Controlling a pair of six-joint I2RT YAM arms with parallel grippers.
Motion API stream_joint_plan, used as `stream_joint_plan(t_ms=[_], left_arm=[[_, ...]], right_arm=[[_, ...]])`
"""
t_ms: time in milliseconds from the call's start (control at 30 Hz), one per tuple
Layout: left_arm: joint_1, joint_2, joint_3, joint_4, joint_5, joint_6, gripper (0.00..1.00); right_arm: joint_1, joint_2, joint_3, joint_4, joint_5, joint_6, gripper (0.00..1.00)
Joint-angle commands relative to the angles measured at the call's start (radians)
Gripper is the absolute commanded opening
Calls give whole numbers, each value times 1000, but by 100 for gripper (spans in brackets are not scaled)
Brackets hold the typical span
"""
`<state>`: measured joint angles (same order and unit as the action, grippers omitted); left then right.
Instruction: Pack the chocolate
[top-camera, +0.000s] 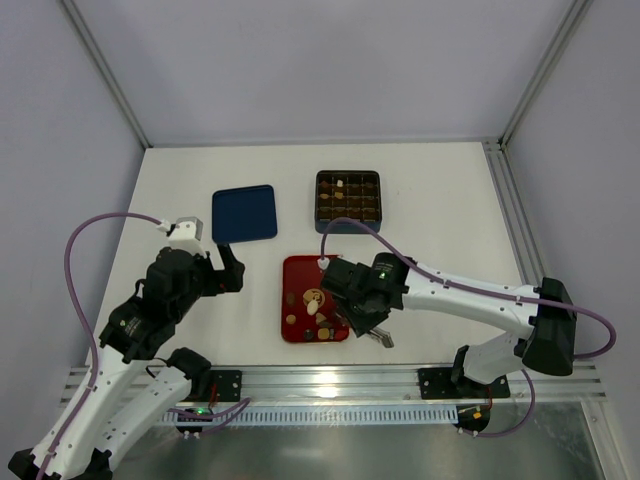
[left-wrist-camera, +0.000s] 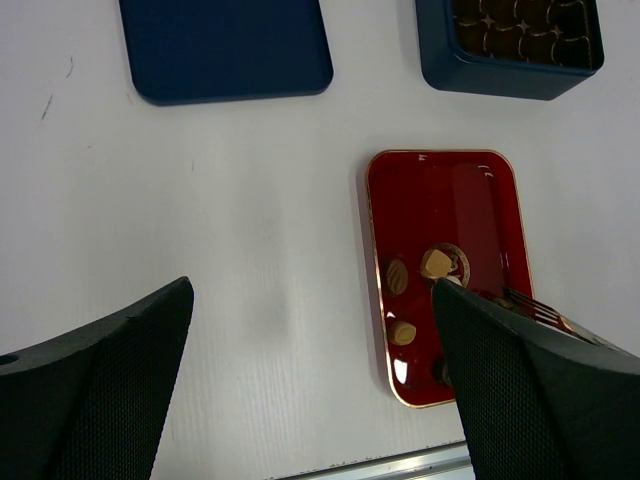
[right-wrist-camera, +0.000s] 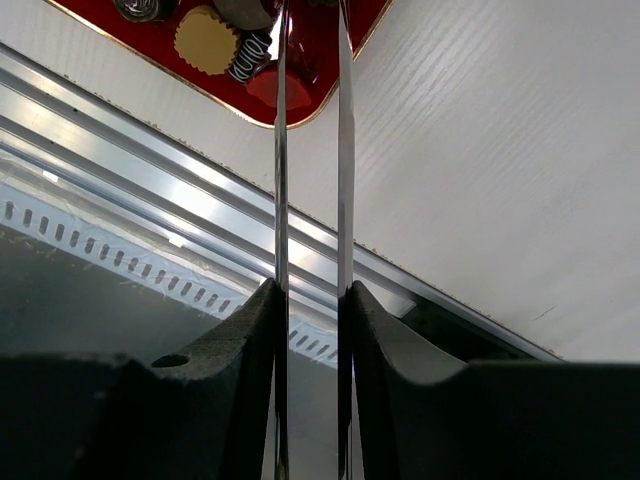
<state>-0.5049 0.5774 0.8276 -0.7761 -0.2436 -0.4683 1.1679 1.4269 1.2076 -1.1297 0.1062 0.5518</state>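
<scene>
1. Top view: chocolate pieces (top-camera: 315, 297) lie on the red tray (top-camera: 298, 268), a few in the far blue box (top-camera: 348, 173); the right gripper (top-camera: 340, 322) hangs over the tray's near right corner.
2. Left wrist: left gripper (left-wrist-camera: 312, 290) gapes empty, left of the tray.
3. Right wrist: blades (right-wrist-camera: 279, 150) nearly together, grip unclear; best pinch one piece squarely.

Red tray (top-camera: 300, 272) partly blocked
The right fingers (right-wrist-camera: 342, 150) hung over its near-right corner; open worktop (top-camera: 255, 310) lay to its left.
</scene>
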Motion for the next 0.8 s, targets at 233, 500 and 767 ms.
stream_joint_plan(t_ms=[233, 500, 767], left_arm=[[-6, -5, -4, 20, -19, -9, 100], [-6, -7, -4, 20, -20, -9, 100], [-6, -8, -5, 20, -20, -9, 100]], right_arm=[[-45, -80, 35, 34, 21, 5, 32], [-69, -103, 47, 59, 18, 13, 31], [-134, -128, 81, 91, 18, -4, 32]])
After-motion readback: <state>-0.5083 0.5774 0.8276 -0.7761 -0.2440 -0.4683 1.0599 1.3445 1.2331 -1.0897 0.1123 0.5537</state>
